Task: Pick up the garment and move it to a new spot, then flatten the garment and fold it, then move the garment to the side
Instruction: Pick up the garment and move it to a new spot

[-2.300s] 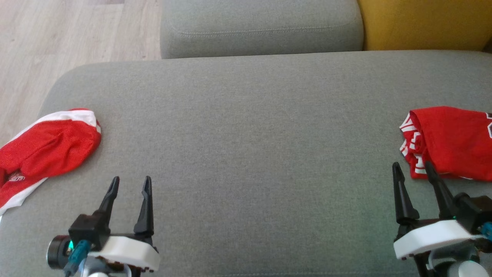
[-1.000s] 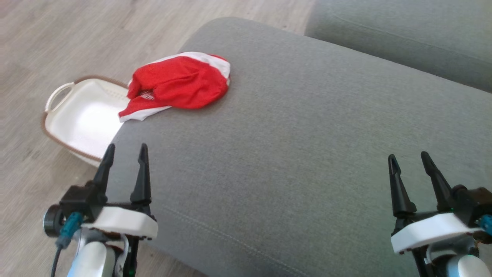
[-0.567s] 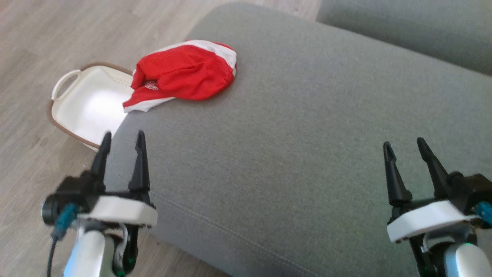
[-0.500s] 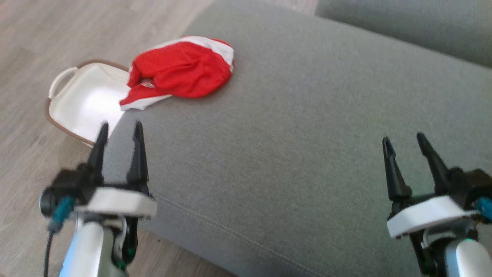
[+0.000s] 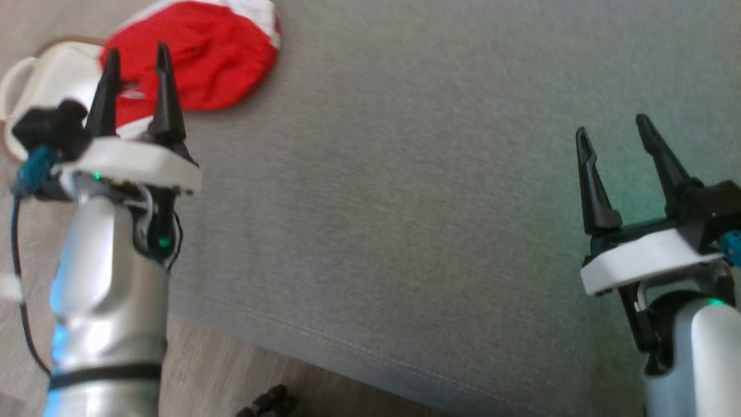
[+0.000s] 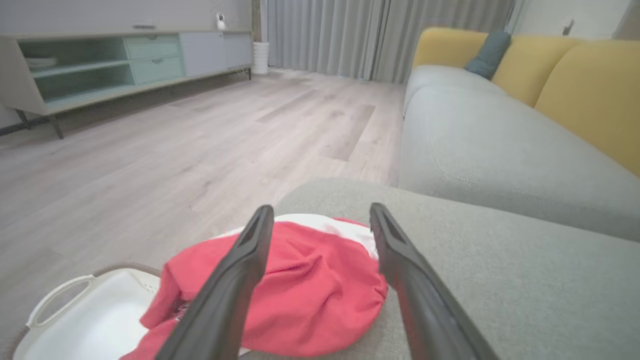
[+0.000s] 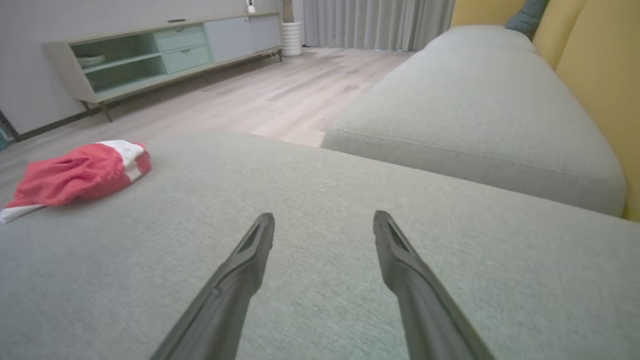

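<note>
The garment (image 5: 214, 52) is a crumpled red piece with white trim, lying at the left end of the grey sofa seat (image 5: 405, 191), its edge hanging over a white basket. In the left wrist view the garment (image 6: 310, 295) sits just ahead of the open fingers. My left gripper (image 5: 136, 55) hovers open over the garment's near edge, holding nothing. My right gripper (image 5: 613, 127) stands open and empty over bare cushion at the right. In the right wrist view the garment (image 7: 80, 172) lies far to the left of the right gripper (image 7: 322, 225).
A white basket (image 5: 40, 75) with a brown rim stands on the wood floor (image 5: 231, 376) beside the sofa's left end. A second grey cushion (image 7: 475, 110) and yellow backrests (image 6: 575, 85) lie beyond. A low cabinet (image 6: 100, 65) lines the far wall.
The head camera has swung left and down. My left arm has reached forward, so its open fingers now stand over the garment's near edge. The right gripper stays open.
</note>
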